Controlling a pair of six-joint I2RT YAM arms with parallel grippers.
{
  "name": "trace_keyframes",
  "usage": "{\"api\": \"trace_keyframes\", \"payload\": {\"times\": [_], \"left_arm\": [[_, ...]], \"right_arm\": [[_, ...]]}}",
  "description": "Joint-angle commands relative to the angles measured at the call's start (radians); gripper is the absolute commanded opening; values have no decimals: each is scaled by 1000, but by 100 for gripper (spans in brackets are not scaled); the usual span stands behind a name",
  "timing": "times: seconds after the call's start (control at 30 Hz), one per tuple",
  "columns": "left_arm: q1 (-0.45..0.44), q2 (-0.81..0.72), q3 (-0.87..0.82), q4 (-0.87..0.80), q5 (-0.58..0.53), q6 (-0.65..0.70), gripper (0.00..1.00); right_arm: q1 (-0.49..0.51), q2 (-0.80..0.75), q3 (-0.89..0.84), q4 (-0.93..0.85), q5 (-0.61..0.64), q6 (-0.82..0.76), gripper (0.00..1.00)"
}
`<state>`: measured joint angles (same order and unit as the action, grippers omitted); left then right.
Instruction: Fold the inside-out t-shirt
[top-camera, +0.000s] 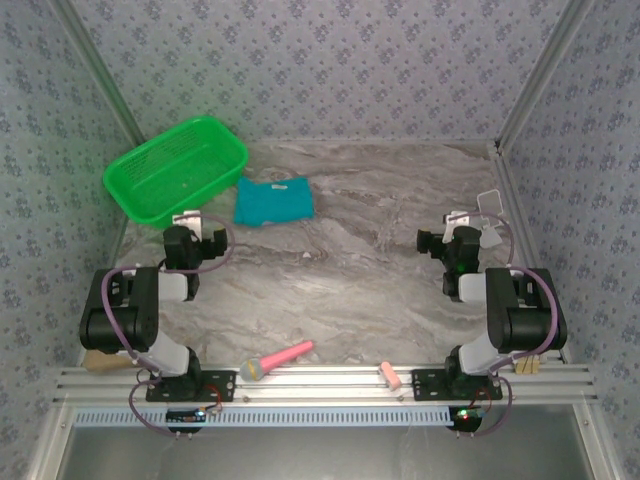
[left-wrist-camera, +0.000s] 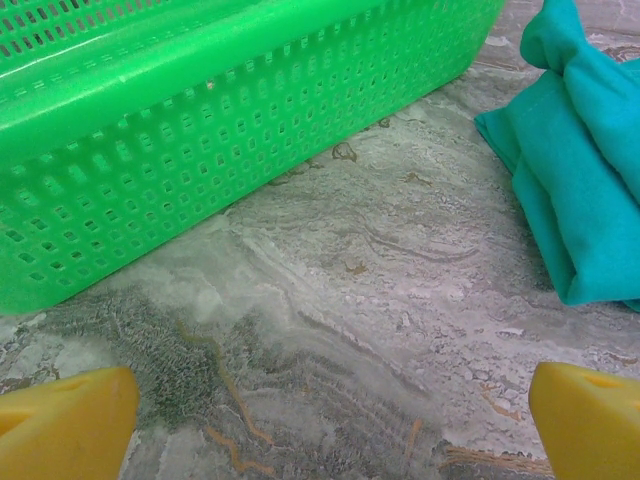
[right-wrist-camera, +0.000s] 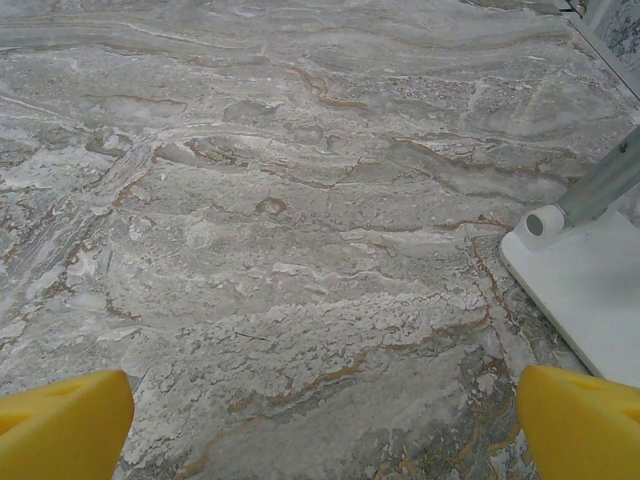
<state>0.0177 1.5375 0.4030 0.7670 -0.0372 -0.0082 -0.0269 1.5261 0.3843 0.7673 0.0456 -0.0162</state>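
Beside the t-shirt (top-camera: 273, 201), green basket (top-camera: 175, 170)

In the left wrist view the t-shirt (left-wrist-camera: 590, 170) runs off the right edge, and the green basket (left-wrist-camera: 200, 130) off the top and left. Each wrist view's bottom edge cuts the yellow fingers of the left gripper (left-wrist-camera: 330, 435) and right gripper (right-wrist-camera: 325, 435). A white base (right-wrist-camera: 590, 290) runs off the right wrist view's right edge.

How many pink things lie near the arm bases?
2. A long pink one lies near the left arm's base; a short pink one sits on the rail near the right arm's base.
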Motion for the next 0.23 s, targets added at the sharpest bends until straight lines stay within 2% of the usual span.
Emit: {"api": "trace_keyframes", "payload": {"times": [0.0, 0.2], "left_arm": [[-1, -1, 13, 42, 20, -7, 100], [-1, -1, 13, 41, 21, -7, 100]], "right_arm": [[18, -10, 9, 28, 41, -19, 100], [-4, -9, 19, 12, -8, -11, 100]]}}
